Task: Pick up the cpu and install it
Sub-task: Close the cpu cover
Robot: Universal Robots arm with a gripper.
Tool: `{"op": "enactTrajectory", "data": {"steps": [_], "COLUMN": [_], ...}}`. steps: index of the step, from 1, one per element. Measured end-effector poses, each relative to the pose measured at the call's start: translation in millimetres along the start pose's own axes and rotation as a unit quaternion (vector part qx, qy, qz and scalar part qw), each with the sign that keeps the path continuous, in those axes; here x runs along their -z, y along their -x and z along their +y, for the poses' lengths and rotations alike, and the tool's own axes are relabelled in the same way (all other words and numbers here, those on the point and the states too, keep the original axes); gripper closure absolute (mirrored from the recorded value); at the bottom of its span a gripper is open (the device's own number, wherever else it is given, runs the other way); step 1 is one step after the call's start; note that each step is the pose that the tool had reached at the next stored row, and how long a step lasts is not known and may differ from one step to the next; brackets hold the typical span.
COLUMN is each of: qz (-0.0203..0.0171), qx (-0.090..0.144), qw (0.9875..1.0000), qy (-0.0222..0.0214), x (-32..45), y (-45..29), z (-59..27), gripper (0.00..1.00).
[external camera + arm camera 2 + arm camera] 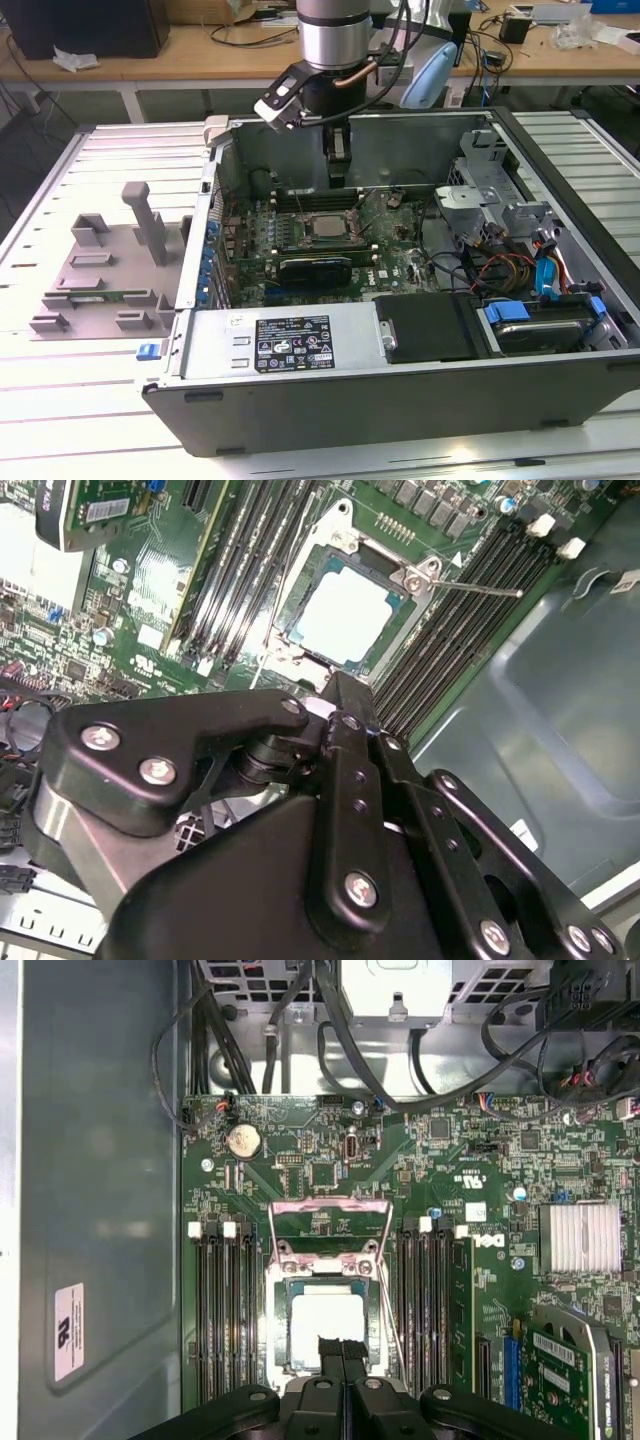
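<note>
The cpu (pixel 325 226), a silver-topped square chip, lies flat in the motherboard socket inside the open computer case (pixel 400 400). It also shows in both wrist views (pixel 345 615) (pixel 325 1325). The socket's metal load frame (pixel 330 1222) is swung open beside it. My gripper (pixel 338 165) hangs just above the socket, near the cpu's edge. Its black fingertips (pixel 341 1352) are pressed together, shut on nothing. In the second wrist view the gripper (pixel 335 692) points down toward the cpu's rim, apart from it.
Memory slots (pixel 225 1310) flank the socket. A black expansion card (pixel 315 268) lies close in front of it. Cables (pixel 490 270), a drive bay (pixel 540 325) and the power supply (pixel 290 340) crowd the case. A grey fixture (pixel 100 270) sits on the table at the exterior view's left.
</note>
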State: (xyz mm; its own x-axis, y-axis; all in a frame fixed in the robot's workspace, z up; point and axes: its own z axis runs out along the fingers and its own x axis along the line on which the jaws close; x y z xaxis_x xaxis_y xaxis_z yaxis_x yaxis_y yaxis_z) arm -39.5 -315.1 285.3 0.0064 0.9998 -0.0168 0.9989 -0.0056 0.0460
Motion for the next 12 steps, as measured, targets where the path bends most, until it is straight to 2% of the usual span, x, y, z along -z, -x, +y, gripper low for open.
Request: {"op": "enactTrajectory", "data": {"steps": [2,9,12], "qz": [0.0,0.0,0.0], "qx": [0.0,0.0,0.0], "qw": [1.0,1.0,1.0], "qy": [0.0,0.0,0.0], "x": [-0.1,-1.3,-1.7], "y": [0.0,-0.2,-0.2], "z": [3.2,29.2,36.3], "gripper": [0.89,0.89,0.89]}}
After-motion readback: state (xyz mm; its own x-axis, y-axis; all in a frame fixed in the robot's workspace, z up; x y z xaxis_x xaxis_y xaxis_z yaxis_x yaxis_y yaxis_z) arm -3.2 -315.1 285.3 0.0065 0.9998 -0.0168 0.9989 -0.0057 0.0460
